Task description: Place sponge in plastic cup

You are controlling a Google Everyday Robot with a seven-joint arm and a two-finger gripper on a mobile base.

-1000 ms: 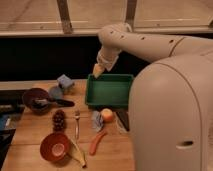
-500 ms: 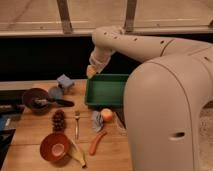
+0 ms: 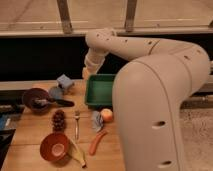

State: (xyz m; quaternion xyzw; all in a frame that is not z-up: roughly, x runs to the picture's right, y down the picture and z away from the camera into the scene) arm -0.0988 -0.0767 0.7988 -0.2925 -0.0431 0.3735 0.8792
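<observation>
The sponge (image 3: 64, 81), a small pale blue-grey block, lies at the back of the wooden table, left of the green tray. Just in front of it and slightly to the left stands the grey-blue plastic cup (image 3: 55, 92), beside the maroon bowl. My gripper (image 3: 86, 74) hangs at the end of the white arm over the tray's back left corner. It is a short way right of the sponge and apart from it. The wrist hides most of the gripper.
A green tray (image 3: 89, 95) sits mid-table. A dark maroon bowl (image 3: 31, 95) with a black utensil is at the left. In front lie a dark cone-shaped thing (image 3: 59, 120), a fork (image 3: 76, 122), a round fruit (image 3: 106, 115), a carrot (image 3: 97, 143), a banana (image 3: 77, 155) and an orange-red bowl (image 3: 54, 146). My bulky body fills the right.
The arm has swung left, carrying the gripper from above the tray's back edge toward its left corner and closer to the sponge. The objects on the table have not moved.
</observation>
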